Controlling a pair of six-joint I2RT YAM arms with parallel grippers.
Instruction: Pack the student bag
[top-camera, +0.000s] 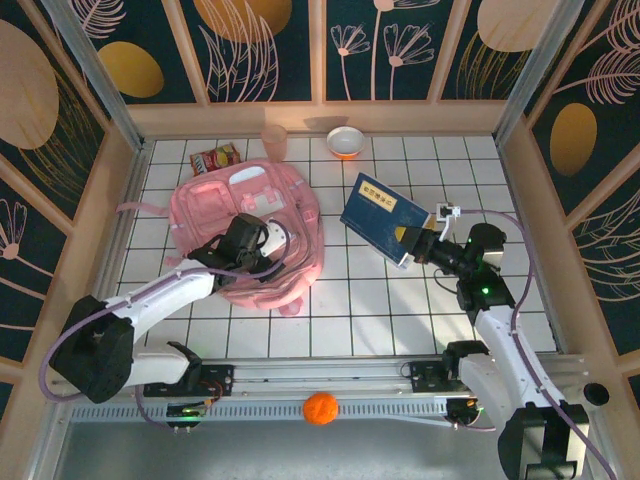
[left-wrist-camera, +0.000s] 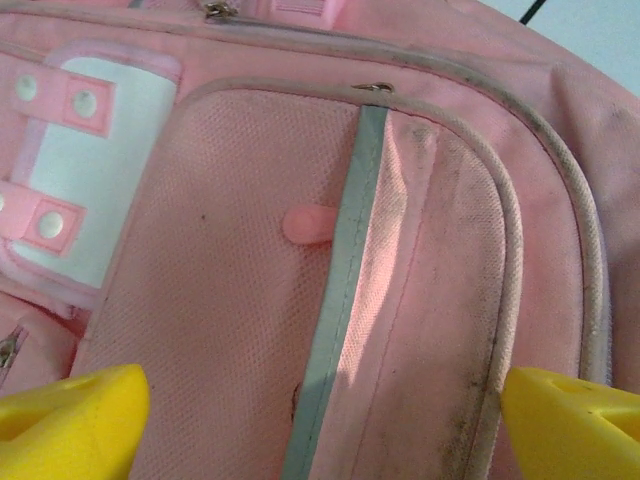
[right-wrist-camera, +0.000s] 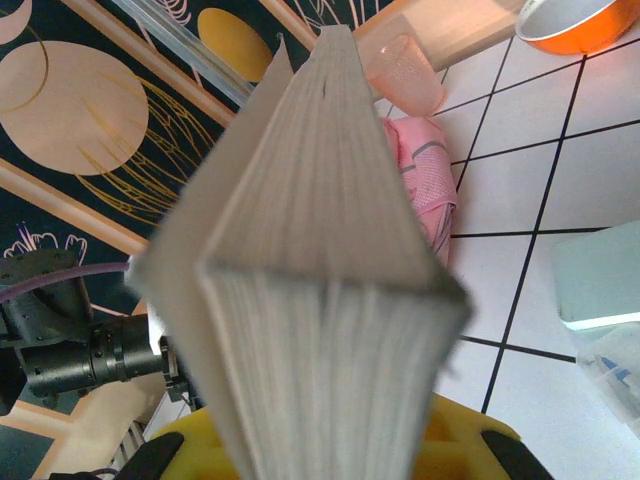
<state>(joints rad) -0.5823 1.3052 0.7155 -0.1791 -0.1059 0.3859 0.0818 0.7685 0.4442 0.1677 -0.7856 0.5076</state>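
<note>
The left claw (top-camera: 243, 236) hangs with its yellow fingers (left-wrist-camera: 70, 420) spread wide apart. The pink backpack (top-camera: 212, 207) lies directly beneath it, with the front pocket (left-wrist-camera: 230, 300) between the tips. The right claw (top-camera: 413, 243) is clamped on a tilted blue book (top-camera: 378, 215), and the backpack lies well off to its left.

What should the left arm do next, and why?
Probably lower the left fingers onto the zip pull at the pocket's top and close on it. They stand wide open over the backpack, which looks zipped shut, while the right fingers hold the book beside it with no opening to go in.
</note>
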